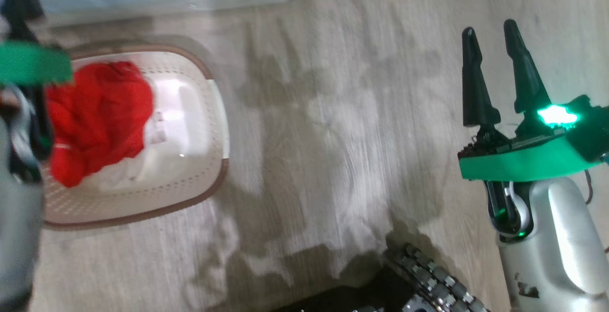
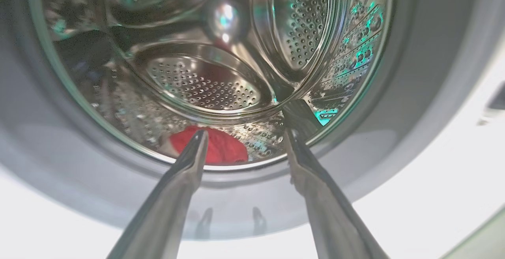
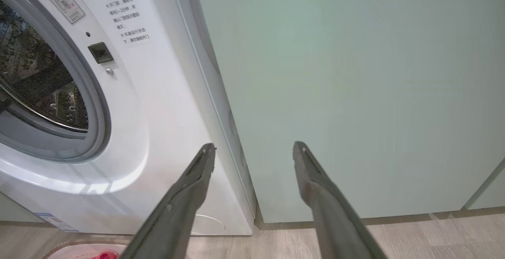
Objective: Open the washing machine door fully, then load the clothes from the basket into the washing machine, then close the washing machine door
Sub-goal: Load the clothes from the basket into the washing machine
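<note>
Over the pale wood-look floor (image 1: 342, 126), the left jaws hang released and empty at the drum mouth of the washing machine (image 2: 434, 203), where one red garment (image 2: 225, 148) lies, so they should next reach deep into the clothes (image 1: 100, 112) heaped in the basket (image 1: 216, 112) before it, while the right jaws stand spread, empty.
</note>
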